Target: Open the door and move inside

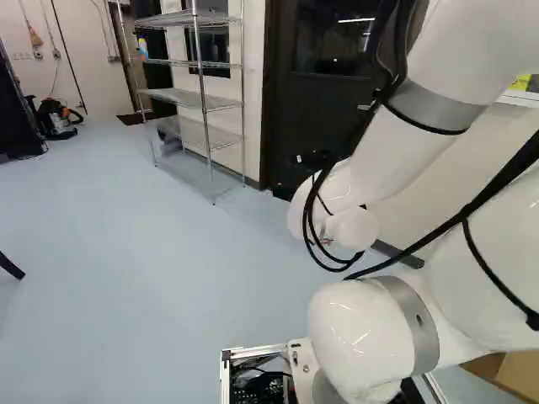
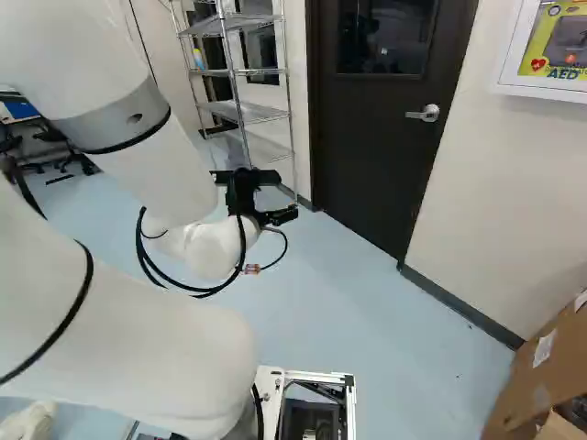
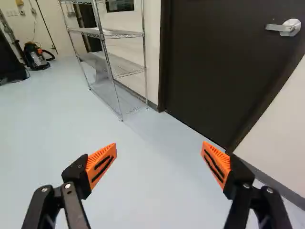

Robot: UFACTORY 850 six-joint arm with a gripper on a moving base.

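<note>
My black gripper [image 2: 261,197] hangs over the floor short of the door in the right base view, well apart from it. Seen from the wrist, the gripper [image 3: 158,164] has its two orange-padded fingers spread wide, with only floor between them. The dark door [image 2: 381,137] is closed in its frame, with a window in its upper part. A silver lever handle [image 2: 424,114] sits at the door's right side. In the wrist view that handle [image 3: 284,27] is beyond the gripper, far up and to the side of the right-hand finger.
A wire shelf [image 1: 202,101] stands against the wall left of the door. Right of the door are a white wall, a wall cabinet [image 2: 548,46] and cardboard boxes [image 2: 541,376] low down. A vacuum cleaner [image 3: 37,56] stands at the far wall.
</note>
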